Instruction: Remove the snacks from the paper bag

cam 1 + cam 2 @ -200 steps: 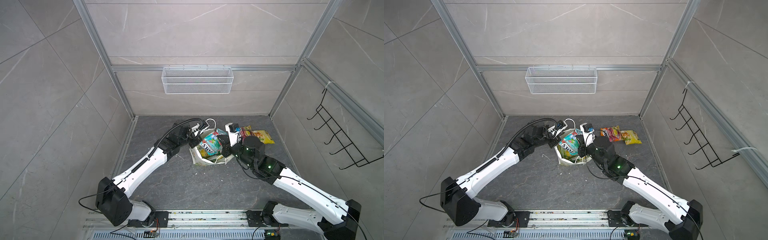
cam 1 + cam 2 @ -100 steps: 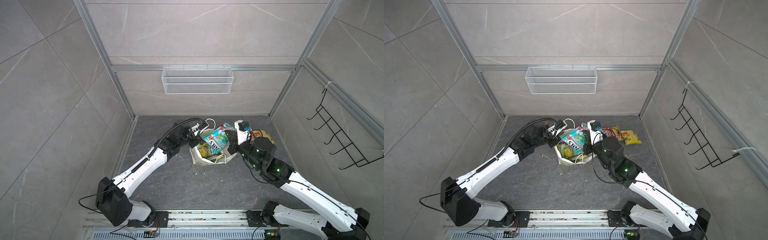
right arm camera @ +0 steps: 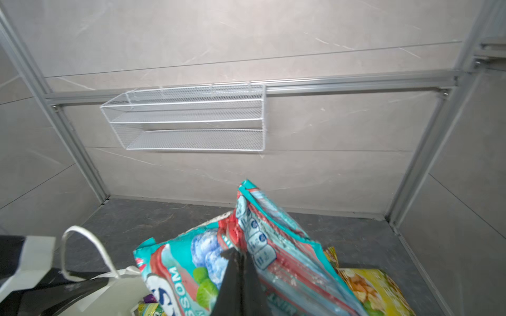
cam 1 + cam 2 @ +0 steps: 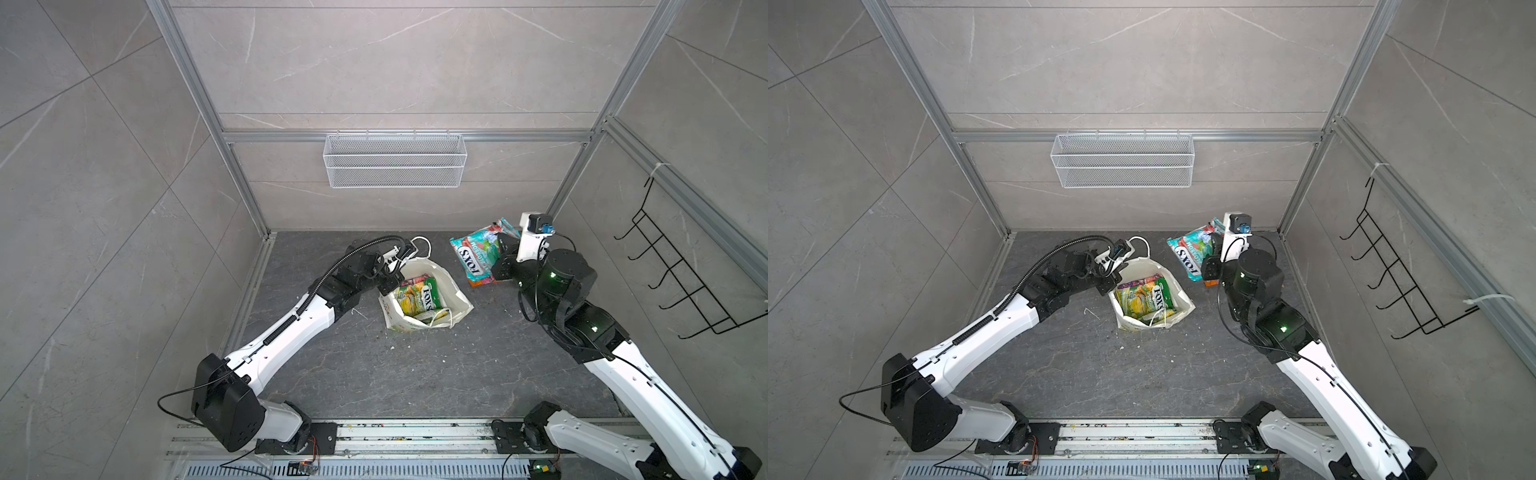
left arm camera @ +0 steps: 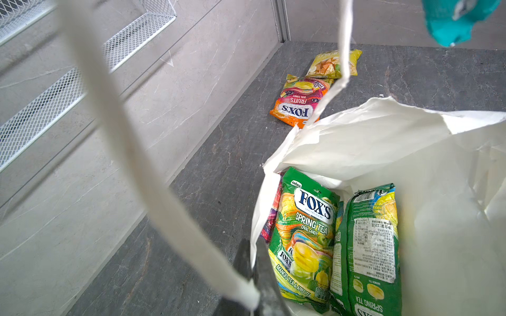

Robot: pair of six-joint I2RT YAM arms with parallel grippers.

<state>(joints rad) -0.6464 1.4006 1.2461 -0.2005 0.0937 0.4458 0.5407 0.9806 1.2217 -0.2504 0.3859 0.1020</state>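
The white paper bag stands open on the dark floor. My left gripper is shut on its rim by a cord handle. Inside the bag lie two green-yellow snacks, with a purple one at their edge. My right gripper is shut on a teal snack, held in the air to the right of the bag. An orange snack and a yellow one lie on the floor beyond.
A white wire mesh basket hangs on the back wall. A black hook rack sticks out from the right wall. The bag's loose cord handle arches over the left gripper. Aluminium posts frame the corners.
My right gripper has lifted the teal snack out of the bag and carried it right and towards the back wall. The left arm still holds the bag's rim.
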